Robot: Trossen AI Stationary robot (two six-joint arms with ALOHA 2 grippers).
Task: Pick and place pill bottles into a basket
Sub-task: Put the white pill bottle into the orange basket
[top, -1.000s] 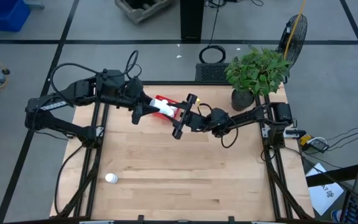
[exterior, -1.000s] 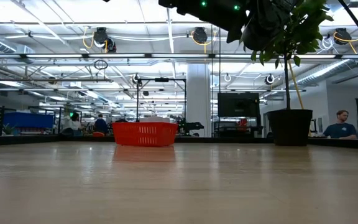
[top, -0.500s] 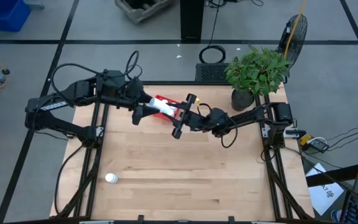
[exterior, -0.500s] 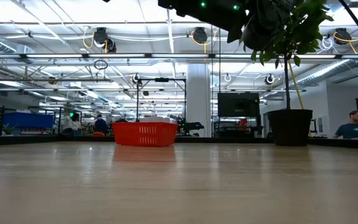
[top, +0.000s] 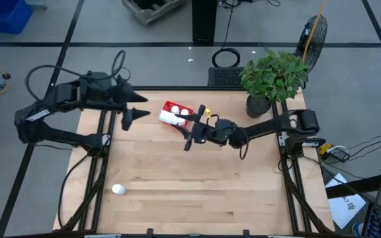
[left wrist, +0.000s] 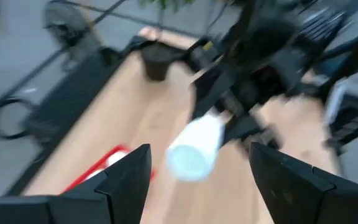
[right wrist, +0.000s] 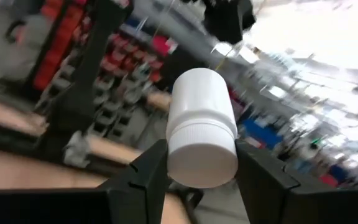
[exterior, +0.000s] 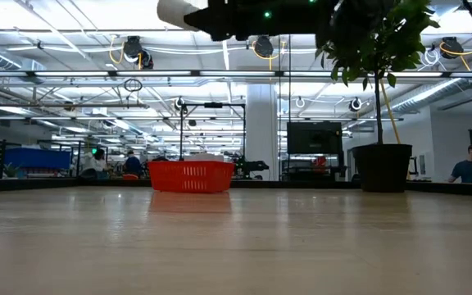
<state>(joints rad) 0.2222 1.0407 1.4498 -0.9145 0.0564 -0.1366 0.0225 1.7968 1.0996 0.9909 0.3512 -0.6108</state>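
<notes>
Between right end effector (right wrist: 199,163) fingers: white capped bottle (right wrist: 201,127).

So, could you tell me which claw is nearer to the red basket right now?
Right. The right claw hangs at the basket edge, holding a pill bottle; the left claw sits open, apart on the other side.

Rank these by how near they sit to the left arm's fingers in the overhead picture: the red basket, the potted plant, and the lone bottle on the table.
From the left gripper, in the high view:
1. The red basket, just beside it, toward the table's middle at the far edge.
2. The lone pill bottle, on the near left part of the table.
3. The potted plant, at the far right corner.
</notes>
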